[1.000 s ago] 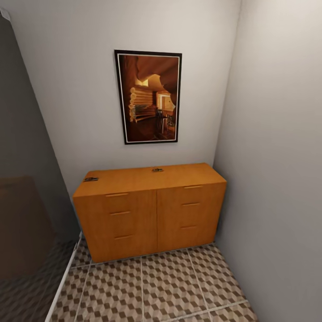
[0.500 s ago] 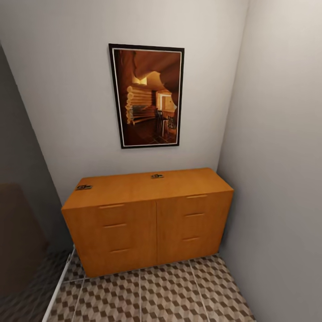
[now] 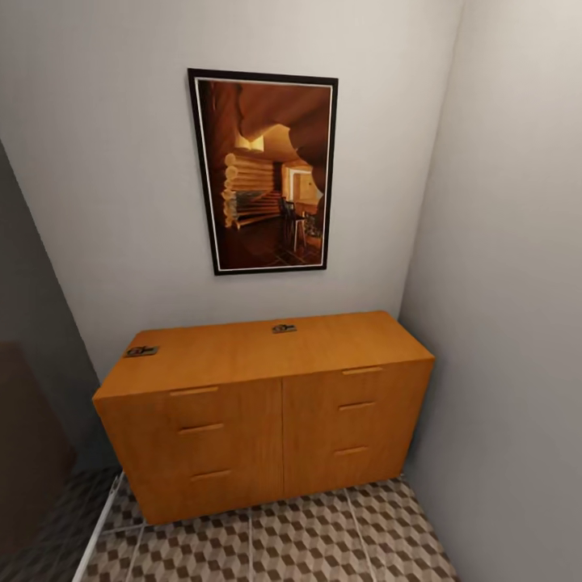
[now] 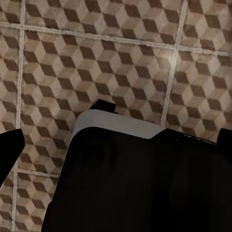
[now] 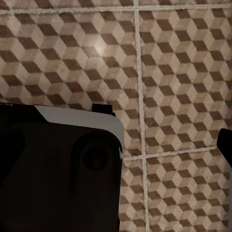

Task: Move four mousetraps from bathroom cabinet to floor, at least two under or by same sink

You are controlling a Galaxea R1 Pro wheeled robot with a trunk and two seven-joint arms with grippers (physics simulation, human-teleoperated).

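The orange-brown cabinet (image 3: 267, 420) stands against the back wall, all its drawers shut. Two mousetraps lie on its flat top: one mousetrap (image 3: 141, 351) at the left back corner, another mousetrap (image 3: 284, 328) near the middle of the back edge. The cube-patterned bathroom floor (image 3: 307, 541) runs in front of it. In the left wrist view my left gripper (image 4: 116, 145) hangs open over the floor (image 4: 121, 58), dark fingertips (image 4: 10, 145) at the edges. My right gripper (image 5: 116, 145) is also open over the floor (image 5: 174, 72), holding nothing. The bathroom sink is out of view.
A framed picture (image 3: 263, 171) hangs above the cabinet. A grey wall (image 3: 517, 323) closes in the right side right beside the cabinet. A dark brown shape (image 3: 24, 453) and a white strip (image 3: 101, 525) on the floor sit at the left. My dark base (image 4: 135, 188) shows under both wrists.
The whole view has shifted: the camera has come closer to the cabinet, which looks larger and lower in the picture. The mousetraps have not moved on its top.
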